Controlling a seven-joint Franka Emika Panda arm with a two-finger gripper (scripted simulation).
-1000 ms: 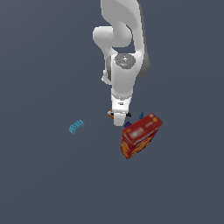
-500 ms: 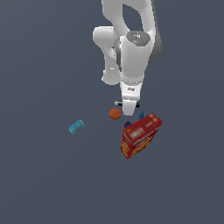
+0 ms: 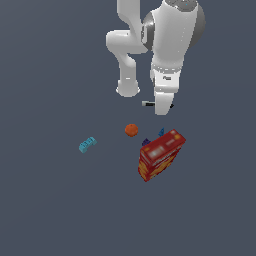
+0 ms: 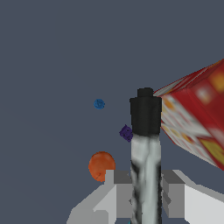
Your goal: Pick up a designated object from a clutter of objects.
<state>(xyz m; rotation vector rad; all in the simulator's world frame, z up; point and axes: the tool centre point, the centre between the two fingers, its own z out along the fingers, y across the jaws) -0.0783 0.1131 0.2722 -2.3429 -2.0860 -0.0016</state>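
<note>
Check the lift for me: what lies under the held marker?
Below the marker in the pincer: bare floor, orange ball, purple piece. Its body hides whatever lies directly beneath.

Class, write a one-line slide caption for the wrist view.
Hand shut on the grey, black-capped marker, with orange ball and red box beyond.

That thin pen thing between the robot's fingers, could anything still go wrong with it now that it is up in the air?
Possibly. The gripper pinches the marker around its middle, so it sticks out on both sides of the fingers; a jolt might tilt it or let it slip. In the exterior view it hangs above the red box and orange ball, so if dropped it would likely land back among them.
</note>
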